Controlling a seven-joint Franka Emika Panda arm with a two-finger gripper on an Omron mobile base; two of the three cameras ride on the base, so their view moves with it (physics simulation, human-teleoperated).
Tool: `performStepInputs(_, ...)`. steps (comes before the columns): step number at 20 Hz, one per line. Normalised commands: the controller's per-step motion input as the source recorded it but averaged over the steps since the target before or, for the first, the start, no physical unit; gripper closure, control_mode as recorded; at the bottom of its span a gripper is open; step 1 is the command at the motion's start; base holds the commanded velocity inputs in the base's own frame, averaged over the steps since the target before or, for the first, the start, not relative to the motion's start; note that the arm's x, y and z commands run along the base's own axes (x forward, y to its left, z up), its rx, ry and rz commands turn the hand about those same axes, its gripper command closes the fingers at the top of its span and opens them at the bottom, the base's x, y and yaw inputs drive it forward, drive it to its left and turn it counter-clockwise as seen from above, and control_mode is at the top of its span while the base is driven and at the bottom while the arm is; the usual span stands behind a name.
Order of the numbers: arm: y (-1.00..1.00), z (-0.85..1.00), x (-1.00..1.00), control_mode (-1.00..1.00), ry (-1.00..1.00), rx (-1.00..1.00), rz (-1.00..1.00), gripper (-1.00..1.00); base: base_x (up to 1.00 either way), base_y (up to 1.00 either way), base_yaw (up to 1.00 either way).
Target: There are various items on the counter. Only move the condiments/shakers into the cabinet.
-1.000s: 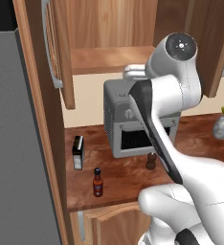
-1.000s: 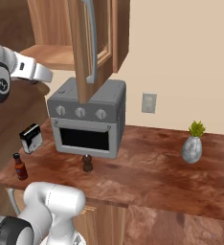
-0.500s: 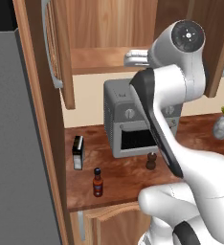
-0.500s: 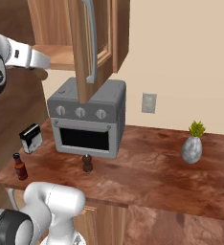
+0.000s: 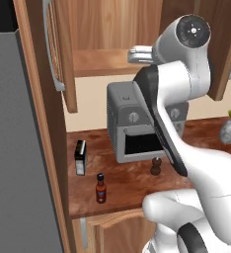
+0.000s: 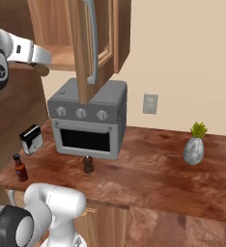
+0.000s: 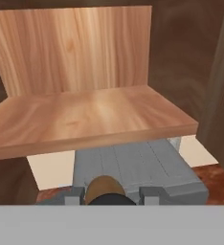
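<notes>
Two-finger gripper [image 7: 106, 195] closed around small tan shaker with dark cap [image 7: 104, 187], raised before wooden shelf [image 7: 90, 117] of reddish-brown wall cabinet [image 5: 112, 29], above grey toaster oven [image 6: 88, 120]. Shaker likely light, rigid, smooth; grip mid-body. Pepper mill [image 5: 156, 166], red sauce bottle [image 5: 101, 188] on wood-grain counter [image 6: 148, 169].

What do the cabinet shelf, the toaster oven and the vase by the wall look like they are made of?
Cabinet shelf: light wood, matte, with visible grain running along its board. Toaster oven: looks like grey metal, evenly coloured and dull, with a dark, probably glass window in its door. Vase: mottled grey, perhaps stone or glazed ceramic; the render leaves that open.
</notes>
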Motion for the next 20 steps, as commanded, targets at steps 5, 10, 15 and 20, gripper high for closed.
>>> performStepInputs(5, 0.0, 0.11, 0.11, -1.0, 0.0, 0.0, 0.0, 1.0, 0.0, 0.0, 0.0)
performStepInputs(10, 0.0, 0.0, 0.28, -1.0, 0.0, -0.01, 0.0, 1.0, 0.0, 0.0, 0.0)
performStepInputs(15, 0.0, 0.0, 0.35, -1.0, 0.0, -0.03, 0.0, 1.0, 0.0, 0.0, 0.0)
performStepInputs(20, 0.0, 0.0, 0.36, -1.0, -0.01, -0.04, 0.0, 1.0, 0.0, 0.0, 0.0)
